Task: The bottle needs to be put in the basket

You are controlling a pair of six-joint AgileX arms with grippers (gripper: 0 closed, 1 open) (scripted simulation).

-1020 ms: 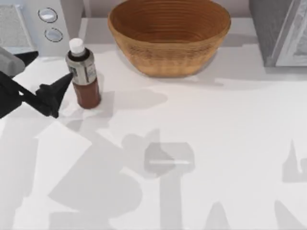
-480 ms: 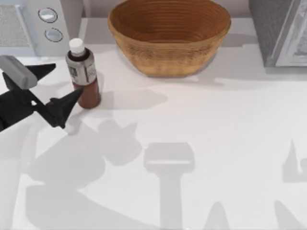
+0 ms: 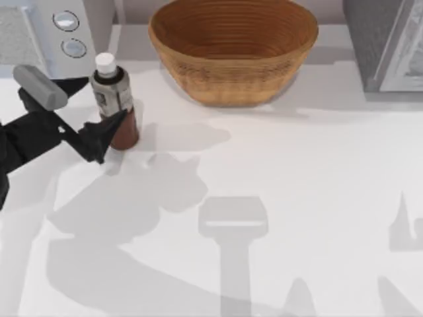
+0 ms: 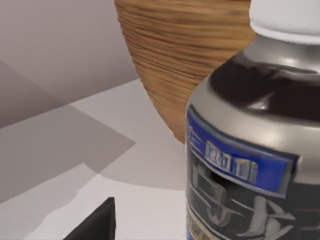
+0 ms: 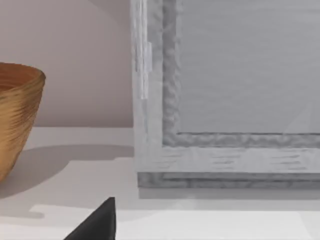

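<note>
Left gripper (image 3: 99,109): at the table's left side, reaching in from the left edge; its two dark fingers are spread, one finger (image 3: 99,139) in front of the bottle's lower body and the other (image 3: 69,86) behind and to the left of its label; the bottle's left flank sits in the gap; whether either finger touches it cannot be told; nothing is grasped; in the left wrist view a dark fingertip (image 4: 97,225) shows low beside the bottle.
Bottle (image 3: 114,102): upright on the table (image 3: 277,172), left of centre; reddish-brown body, grey-silver label, dark neck, white cap; apart from the basket, to its left and nearer the front; in the left wrist view it (image 4: 250,150) looms close, with a blue band on the label and the basket's wall behind it.
Basket (image 3: 232,49): large round woven bowl, tan-brown with ribbed rings inside; stands at the back of the table near the middle; holds nothing; its outer wall (image 4: 180,60) shows in the left wrist view, its edge (image 5: 17,115) in the right wrist view.
Appliance (image 3: 49,33): pale, with two round dials, at the back left, behind the bottle.
Grey box (image 3: 386,43): at the back right, right of the basket; in the right wrist view its framed front (image 5: 230,100) stands beyond a dark fingertip (image 5: 97,222).
Right gripper: whether released or clenched cannot be told.
</note>
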